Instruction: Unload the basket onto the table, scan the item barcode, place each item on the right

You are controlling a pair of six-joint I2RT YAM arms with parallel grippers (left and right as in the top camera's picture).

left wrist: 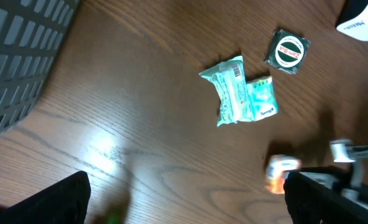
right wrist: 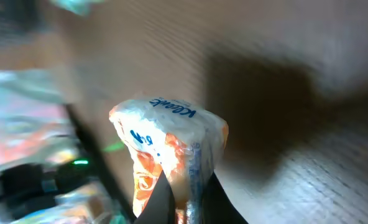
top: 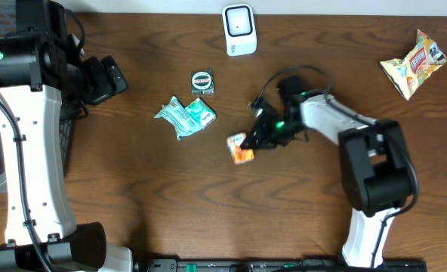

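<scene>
An orange and white tissue pack (top: 240, 148) (right wrist: 168, 137) sits near the middle of the table, and its seam edge is pinched between the jaws of my right gripper (top: 252, 140) (right wrist: 187, 200), which is shut on it. The left wrist view shows the same pack (left wrist: 278, 173) blurred at the lower right. A white barcode scanner (top: 239, 29) (left wrist: 361, 22) stands at the table's far edge. My left gripper (top: 110, 75) (left wrist: 184, 202) hovers at the far left, open, with only bare wood between its fingers.
Two green tissue packs (top: 186, 115) (left wrist: 239, 98) lie left of the orange pack. A square black and green item (top: 201, 81) (left wrist: 286, 51) lies behind them. A snack bag (top: 414, 62) rests at the far right. A dark mesh basket (left wrist: 16, 56) borders the left edge.
</scene>
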